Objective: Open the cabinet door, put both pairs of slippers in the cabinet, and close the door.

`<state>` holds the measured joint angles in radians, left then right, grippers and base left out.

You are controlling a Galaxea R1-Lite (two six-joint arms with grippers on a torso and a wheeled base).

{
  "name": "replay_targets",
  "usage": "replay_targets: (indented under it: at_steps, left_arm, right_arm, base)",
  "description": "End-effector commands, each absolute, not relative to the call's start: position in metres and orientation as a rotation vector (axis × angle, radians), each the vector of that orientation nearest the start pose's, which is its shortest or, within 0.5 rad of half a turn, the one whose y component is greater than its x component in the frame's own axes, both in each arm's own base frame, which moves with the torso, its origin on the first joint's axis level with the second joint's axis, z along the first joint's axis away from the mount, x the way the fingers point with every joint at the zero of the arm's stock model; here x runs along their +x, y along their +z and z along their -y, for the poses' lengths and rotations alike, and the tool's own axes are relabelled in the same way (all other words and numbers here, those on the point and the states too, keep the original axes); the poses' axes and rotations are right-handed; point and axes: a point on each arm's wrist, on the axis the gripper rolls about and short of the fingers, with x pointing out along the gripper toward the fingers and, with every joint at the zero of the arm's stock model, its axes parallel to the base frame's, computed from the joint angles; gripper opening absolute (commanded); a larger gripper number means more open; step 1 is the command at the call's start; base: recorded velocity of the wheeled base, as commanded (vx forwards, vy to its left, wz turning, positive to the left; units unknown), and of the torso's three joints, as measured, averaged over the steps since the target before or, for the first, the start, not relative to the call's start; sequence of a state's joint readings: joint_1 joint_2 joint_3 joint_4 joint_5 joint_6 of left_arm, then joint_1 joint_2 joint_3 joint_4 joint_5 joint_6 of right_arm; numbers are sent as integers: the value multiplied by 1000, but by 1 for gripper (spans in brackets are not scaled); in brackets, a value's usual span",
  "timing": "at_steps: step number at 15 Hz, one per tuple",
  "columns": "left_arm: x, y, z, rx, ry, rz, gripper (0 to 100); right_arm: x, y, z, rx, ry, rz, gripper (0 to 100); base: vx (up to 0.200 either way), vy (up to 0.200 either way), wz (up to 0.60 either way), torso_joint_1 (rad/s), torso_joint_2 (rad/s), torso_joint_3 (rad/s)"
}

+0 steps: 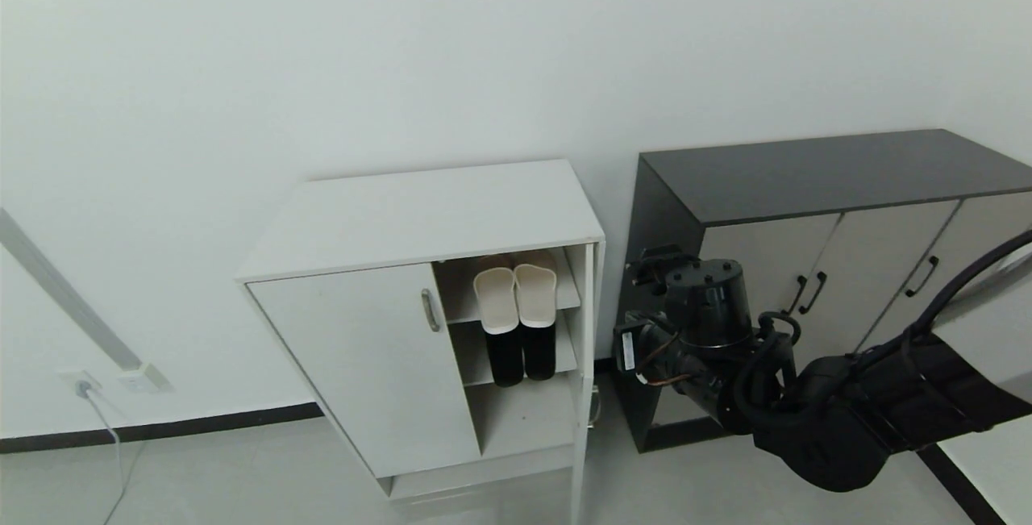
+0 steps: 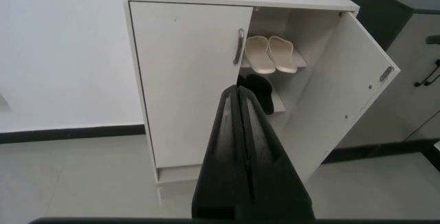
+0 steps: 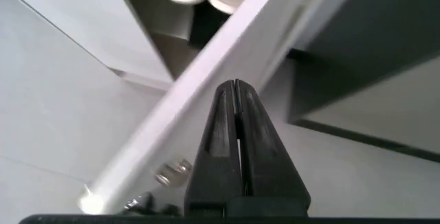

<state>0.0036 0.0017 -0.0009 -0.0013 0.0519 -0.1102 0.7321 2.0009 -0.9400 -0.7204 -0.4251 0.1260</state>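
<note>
A plain white wall (image 1: 403, 41) fills the upper half of the head view. Below it a black baseboard (image 1: 161, 430) runs along a pale grey tiled floor (image 1: 201, 477). At lower left sit two wall sockets, one with a cable (image 1: 113, 444) hanging to the floor, and a grey conduit (image 1: 56, 291) slants down to the other.

Two cabinets stand side by side against the wall. The white cabinet (image 1: 419, 210) is in the centre of the frame, and the dark-topped cabinet (image 1: 822, 170) is at right, with three grey doors and three black handles visible.

The white cabinet has two doors. The left door (image 1: 363, 364) is closed and the right door (image 2: 337, 93) is swung open.

Inside are two pairs of slippers, four in all. The white pair (image 1: 516, 297) is on the upper shelf and the black pair (image 1: 522, 354) on the shelf directly beneath, each pair side by side. The bottom compartment lies below them.

The right arm (image 1: 806, 404) enters from the lower right of the head view, between the two cabinets.

The right gripper (image 3: 236, 85) has its fingers pressed together on nothing and is close to the edge of the open door. The left gripper (image 2: 237, 92) is likewise pinched closed and empty — it is held back from the white cabinet's front.
</note>
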Motion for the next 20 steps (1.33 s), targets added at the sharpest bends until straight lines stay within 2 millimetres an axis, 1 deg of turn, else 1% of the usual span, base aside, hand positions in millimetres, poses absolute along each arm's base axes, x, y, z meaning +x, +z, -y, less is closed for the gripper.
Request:
replay_targets:
  at_steps: [1,5,7,11,13,14,15,18,20]
  left_arm:
    - [-23,76,-1,-110,55,5,0]
    - [-23,76,-1,-110,55,5,0]
    - [-23,76,-1,-110,55,5,0]
    - [-23,76,-1,-110,55,5,0]
    - [-23,76,-1,-110,55,5,0]
    - [-23,76,-1,-110,55,5,0]
    - [-23,76,-1,-110,55,5,0]
    - [-23,76,-1,-110,55,3,0]
    - [-23,76,-1,-110,55,5,0]
  right_arm:
    - [283,121,-241,-66,284,-310,0]
    - [287,121,-237,-57,277,-302,0]
    - [291,121,-227,-88,252,-289,0]
    - [308,120,-196,-125,159,-303,0]
    - [315,118,-184,-148,130,-309,0]
    - [315,115,-181,-163,126,-323,0]
    - [313,107,-180,-181,137,-359,0]
    - [313,92,-190,-185,198,-398,0]
    - [311,89,-199,-160,242,-408,0]
  base:
    - [0,0,600,7,7,7]
    - [0,0,0,0,0,0]
    - [0,0,0,0,0,0]
    - [0,0,0,0,0,0]
    - [0,0,0,0,0,0]
    - [0,0,0,0,0,0]
    - [0,0,0,0,0,0]
    - [0,0,0,0,0,0]
    - [0,0,0,0,0,0]
